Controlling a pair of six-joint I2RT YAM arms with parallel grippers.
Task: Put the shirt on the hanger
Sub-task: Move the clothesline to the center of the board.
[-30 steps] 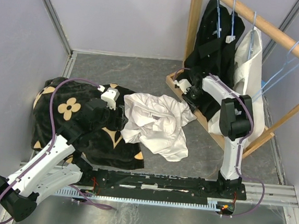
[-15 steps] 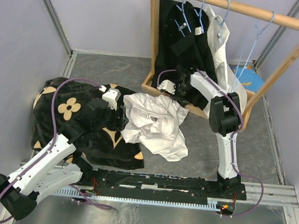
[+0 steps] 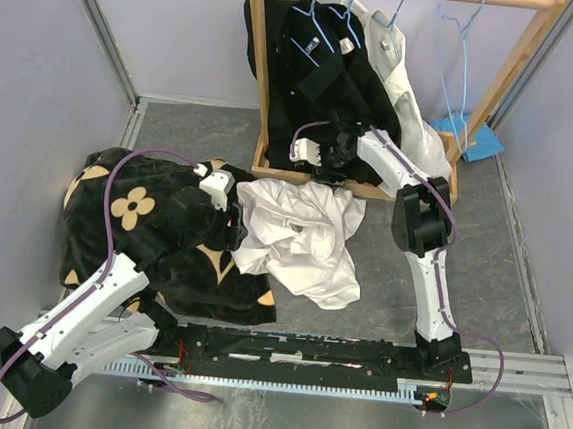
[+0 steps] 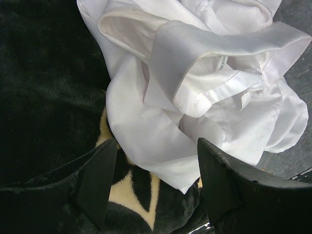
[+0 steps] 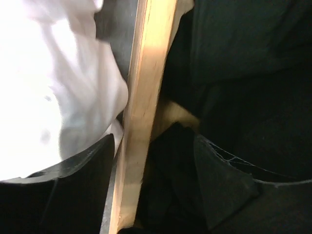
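Shirt lies in a white crumpled heap on the grey table, in the middle, with its left edge on top of the black cloth that has tan flowers. From the left wrist you can see the shirt close up, with its collar folded over and a small label inside. The left gripper hangs over that edge of the shirt, where white meets black, with its two fingers wide apart and nothing held between them. The hanger is a thin blue wire one, and it hangs bare on the top bar of the wooden rack at the back, well apart from the shirt. Black shirts and one white top hang on the same bar. The right gripper is down low at the bottom rail of the rack, and its fingers stand apart with the rail between them but do not squeeze it
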